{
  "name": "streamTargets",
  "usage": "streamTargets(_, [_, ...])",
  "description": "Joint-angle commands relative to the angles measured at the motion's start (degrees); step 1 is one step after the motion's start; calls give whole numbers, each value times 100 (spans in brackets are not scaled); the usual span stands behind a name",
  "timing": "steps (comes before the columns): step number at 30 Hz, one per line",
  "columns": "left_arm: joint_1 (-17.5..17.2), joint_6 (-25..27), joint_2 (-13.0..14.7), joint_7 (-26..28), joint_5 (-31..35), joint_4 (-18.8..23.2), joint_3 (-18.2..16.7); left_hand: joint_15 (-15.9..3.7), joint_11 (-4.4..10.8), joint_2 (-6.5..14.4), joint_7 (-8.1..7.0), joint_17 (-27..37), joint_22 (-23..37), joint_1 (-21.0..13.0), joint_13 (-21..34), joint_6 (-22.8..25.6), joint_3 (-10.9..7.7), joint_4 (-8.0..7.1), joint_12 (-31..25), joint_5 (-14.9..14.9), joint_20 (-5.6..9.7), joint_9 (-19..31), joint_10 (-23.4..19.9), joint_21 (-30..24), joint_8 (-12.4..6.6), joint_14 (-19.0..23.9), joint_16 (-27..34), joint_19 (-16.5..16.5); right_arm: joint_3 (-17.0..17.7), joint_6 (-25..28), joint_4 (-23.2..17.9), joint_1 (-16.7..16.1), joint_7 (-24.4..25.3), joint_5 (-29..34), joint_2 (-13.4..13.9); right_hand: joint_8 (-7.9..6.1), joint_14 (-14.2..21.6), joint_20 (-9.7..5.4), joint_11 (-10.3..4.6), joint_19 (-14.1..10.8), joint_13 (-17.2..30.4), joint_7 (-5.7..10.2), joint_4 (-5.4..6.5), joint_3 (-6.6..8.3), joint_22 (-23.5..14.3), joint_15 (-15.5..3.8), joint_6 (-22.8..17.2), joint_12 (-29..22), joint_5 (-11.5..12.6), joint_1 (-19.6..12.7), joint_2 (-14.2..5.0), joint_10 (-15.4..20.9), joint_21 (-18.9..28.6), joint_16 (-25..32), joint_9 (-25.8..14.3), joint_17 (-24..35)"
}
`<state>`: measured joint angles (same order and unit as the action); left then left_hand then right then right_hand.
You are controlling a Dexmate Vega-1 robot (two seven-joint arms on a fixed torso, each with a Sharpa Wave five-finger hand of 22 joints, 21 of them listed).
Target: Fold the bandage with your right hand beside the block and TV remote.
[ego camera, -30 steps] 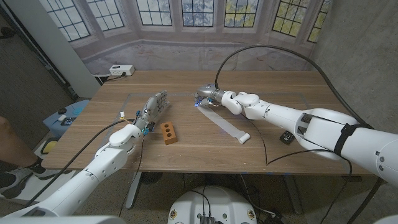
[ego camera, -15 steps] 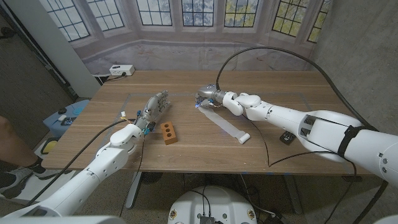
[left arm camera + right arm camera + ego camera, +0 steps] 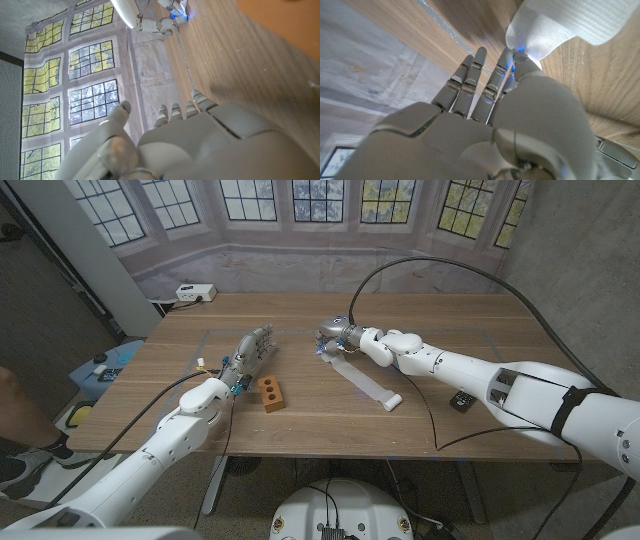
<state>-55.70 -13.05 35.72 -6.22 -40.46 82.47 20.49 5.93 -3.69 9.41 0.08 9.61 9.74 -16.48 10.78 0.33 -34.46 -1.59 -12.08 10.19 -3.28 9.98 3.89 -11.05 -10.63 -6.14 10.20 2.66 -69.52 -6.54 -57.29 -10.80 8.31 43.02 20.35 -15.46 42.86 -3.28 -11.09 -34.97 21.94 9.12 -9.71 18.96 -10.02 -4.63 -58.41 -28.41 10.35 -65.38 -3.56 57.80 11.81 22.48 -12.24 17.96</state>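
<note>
A white bandage lies unrolled across the table's middle, its rolled end nearest me. My right hand is at the strip's far end. In the right wrist view its thumb and a finger pinch the bandage. An orange block with three holes sits left of the strip, and the same block appears in the left wrist view. My left hand stands just behind the block with fingers apart, holding nothing. A small dark object, perhaps the remote, lies beside my right forearm.
A white power strip sits at the table's back left corner. A black cable arcs over the right side. A blue item and a person's leg are off the table's left edge.
My right hand has shifted very slightly at the bandage's far end. The left hand and the block have stayed put.
</note>
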Motion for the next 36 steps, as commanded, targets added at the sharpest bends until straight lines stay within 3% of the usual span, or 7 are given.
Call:
streamTargets(1, [89,27,-45,-81,4,-75,58,12,13,0,6,13,31,20,13,44,-39,19,2,-12,-73,32,-18,-19,-16,22,-5,4,218,96,-374,-126,-14,52,141,4,65,-501,-15,-33,42,11,-5,-28,-7,-909,-12,-49,-14,-77,12,47,25,20,-2,34])
streamTargets(10, [91,47,-46,-94,-16,-88,59,12,6,0,2,13,31,21,13,64,-45,22,0,-12,-72,33,-29,-20,-18,28,-3,5,319,125,-413,-178,86,55,139,8,104,-507,-18,-38,116,4,-6,-33,-8,-911,-34,-115,-13,-138,8,73,23,10,-8,64])
streamTargets(36, [289,94,-112,-300,-65,-331,113,3,11,-2,14,12,32,27,14,76,-57,29,5,-13,-75,34,-29,-18,-10,30,-5,-3,711,528,-1213,-607,95,104,480,13,192,-515,-45,-43,225,9,-5,-43,-10,-914,-76,-191,-10,-239,12,75,19,-2,-17,120])
